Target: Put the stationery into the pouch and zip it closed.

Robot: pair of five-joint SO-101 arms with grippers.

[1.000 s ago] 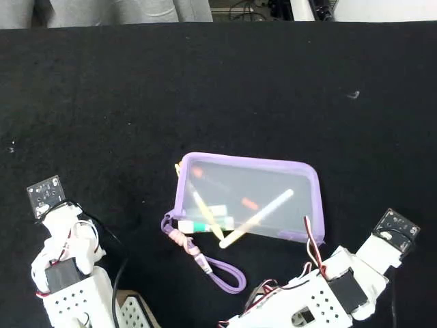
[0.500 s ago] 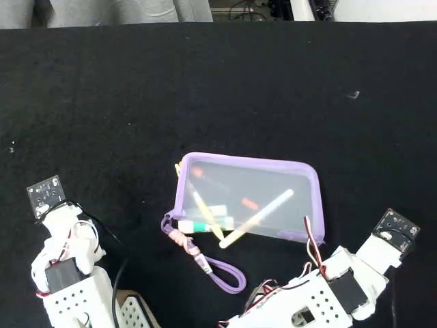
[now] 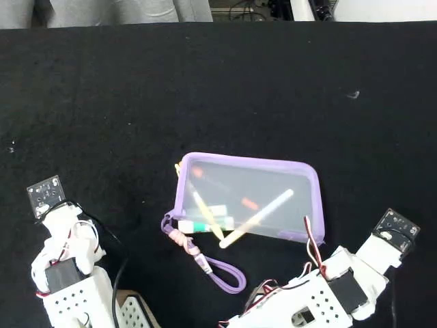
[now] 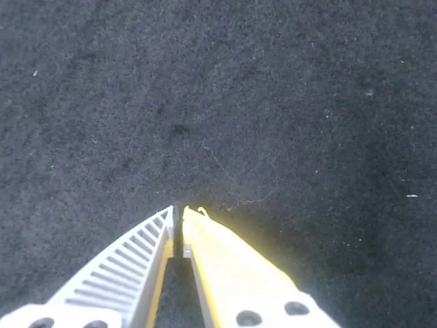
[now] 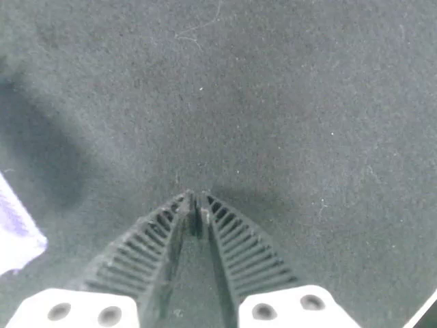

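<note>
Pouch [image 3: 247, 198] lies flat at the centre of the tabletop [image 3: 102, 102], some pens [image 3: 256, 219] sticking out, not zipped shut. Left claw [image 4: 179, 213], at 7 o'clock, and right claw [image 5: 196, 201], at 5 o'clock, each have tips together and hold nothing, likely parked though pens still need loading.

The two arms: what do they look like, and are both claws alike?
The left arm and right arm are white perforated plastic with black motors and loose red and white wires. The claws differ: the left claw has one white and one yellow ribbed finger, the right claw two black ribbed fingers on white mounts.
</note>
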